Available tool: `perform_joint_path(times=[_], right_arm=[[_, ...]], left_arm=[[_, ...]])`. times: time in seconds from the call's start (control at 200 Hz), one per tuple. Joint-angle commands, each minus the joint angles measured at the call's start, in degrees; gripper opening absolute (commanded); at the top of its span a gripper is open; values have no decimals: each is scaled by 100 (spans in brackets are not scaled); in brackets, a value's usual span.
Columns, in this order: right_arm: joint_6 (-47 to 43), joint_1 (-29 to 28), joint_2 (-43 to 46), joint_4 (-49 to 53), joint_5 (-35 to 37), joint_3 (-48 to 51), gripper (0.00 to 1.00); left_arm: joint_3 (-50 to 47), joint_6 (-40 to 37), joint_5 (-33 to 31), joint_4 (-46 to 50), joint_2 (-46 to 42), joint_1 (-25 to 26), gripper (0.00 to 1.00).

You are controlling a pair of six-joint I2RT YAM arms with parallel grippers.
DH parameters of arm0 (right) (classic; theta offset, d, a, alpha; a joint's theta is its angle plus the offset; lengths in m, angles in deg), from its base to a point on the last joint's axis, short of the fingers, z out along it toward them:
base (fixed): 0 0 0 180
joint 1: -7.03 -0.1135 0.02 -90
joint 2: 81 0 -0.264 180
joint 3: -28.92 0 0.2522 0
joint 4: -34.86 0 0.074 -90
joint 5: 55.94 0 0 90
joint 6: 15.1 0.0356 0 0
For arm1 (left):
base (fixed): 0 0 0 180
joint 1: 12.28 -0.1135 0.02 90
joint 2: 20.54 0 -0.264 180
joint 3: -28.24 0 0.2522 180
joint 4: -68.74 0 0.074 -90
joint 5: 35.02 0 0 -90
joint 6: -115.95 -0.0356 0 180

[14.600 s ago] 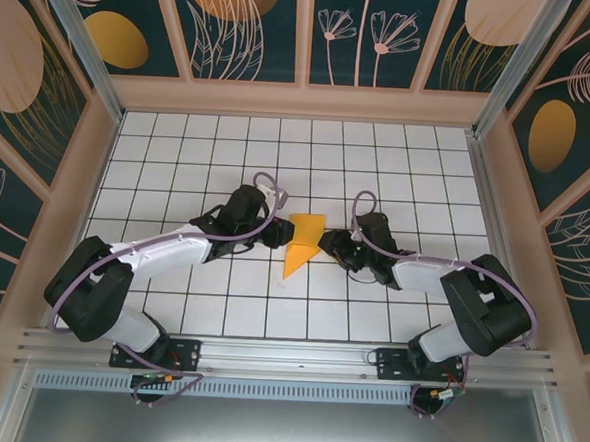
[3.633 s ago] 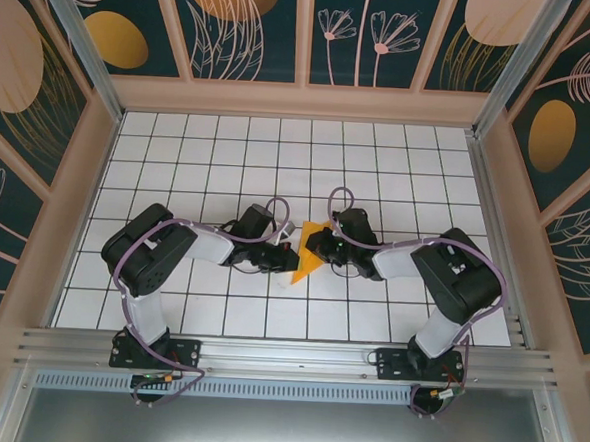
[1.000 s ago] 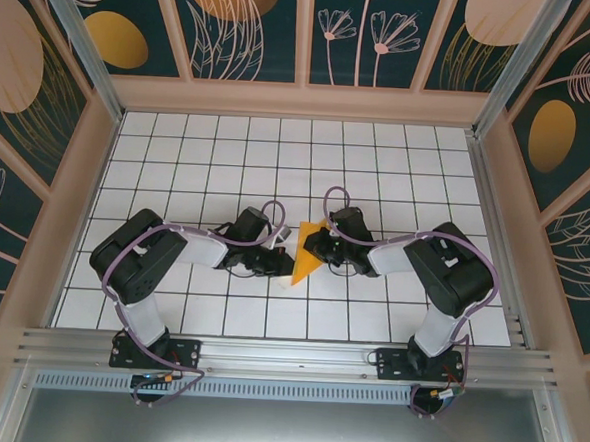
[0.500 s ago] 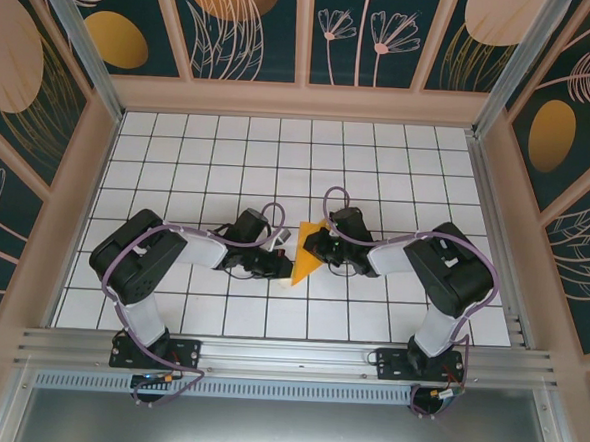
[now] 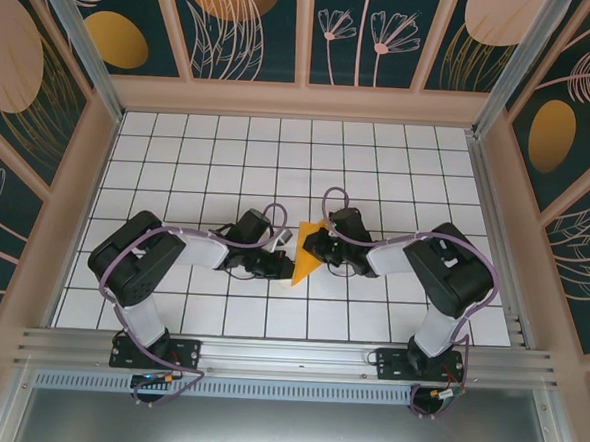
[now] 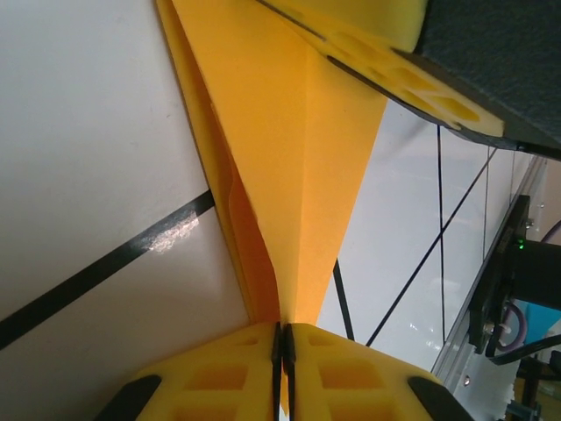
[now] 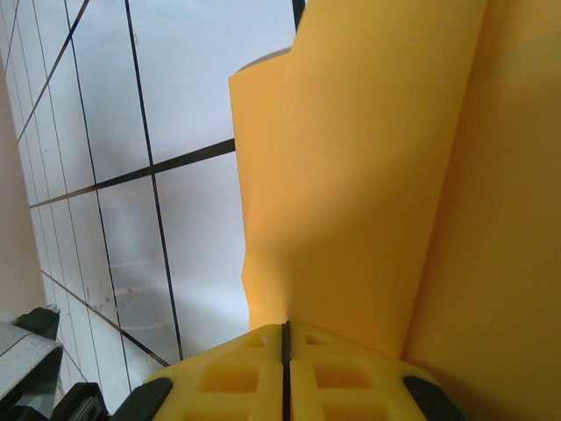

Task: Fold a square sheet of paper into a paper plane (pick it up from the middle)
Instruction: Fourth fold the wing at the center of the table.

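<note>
The square sheet of paper (image 5: 306,256) is folded into an orange-yellow pointed shape lying on the tiled floor between both arms. My left gripper (image 5: 288,264) sits at its left edge. In the left wrist view the yellow jaws (image 6: 282,330) are shut on a raised crease of the paper (image 6: 298,175), which runs straight into the slit. My right gripper (image 5: 313,248) is at the paper's right side. Its jaws (image 7: 285,326) are shut on a raised fold of the paper (image 7: 368,175). One right finger (image 6: 412,88) lies over the paper's far end.
White tiled floor (image 5: 279,160) with black grid lines, walled by beige frames and patterned panels (image 5: 247,28). A metal rail (image 5: 287,356) runs along the near edge by the arm bases. Both forearms lie low, converging at the centre.
The left wrist has moved down and sideways by the paper's left edge. The paper has shifted and the right gripper has moved down and to the left.
</note>
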Motion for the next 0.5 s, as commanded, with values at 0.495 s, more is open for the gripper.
perform_joint_path(times=[0.495], right_arm=[[-196,-49,-427,872,593,164,10]], left_arm=[[458,324,-456,140,-928,109,17]])
